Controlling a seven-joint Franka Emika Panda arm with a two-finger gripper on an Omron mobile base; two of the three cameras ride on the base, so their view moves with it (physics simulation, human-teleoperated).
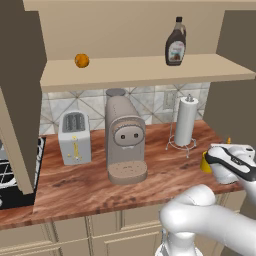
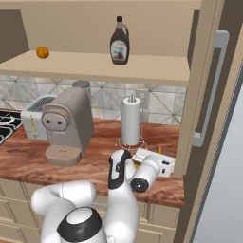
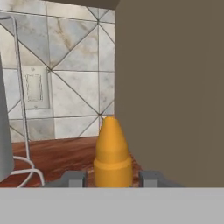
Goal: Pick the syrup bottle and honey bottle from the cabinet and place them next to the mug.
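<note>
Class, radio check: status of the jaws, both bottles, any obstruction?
Jaws flank honey bottle cap, low on counter. Syrup bottle on cabinet shelf. Paper towel holder close by.

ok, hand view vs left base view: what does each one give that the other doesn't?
Hand view: a close look at the honey bottle, its orange cap standing between the pincer fingertips. Left base view: syrup bottle and an orange on the cabinet shelf, plus toaster, coffee machine and yellow mug. Both: paper towel holder, tiled backsplash, wooden counter.
</note>
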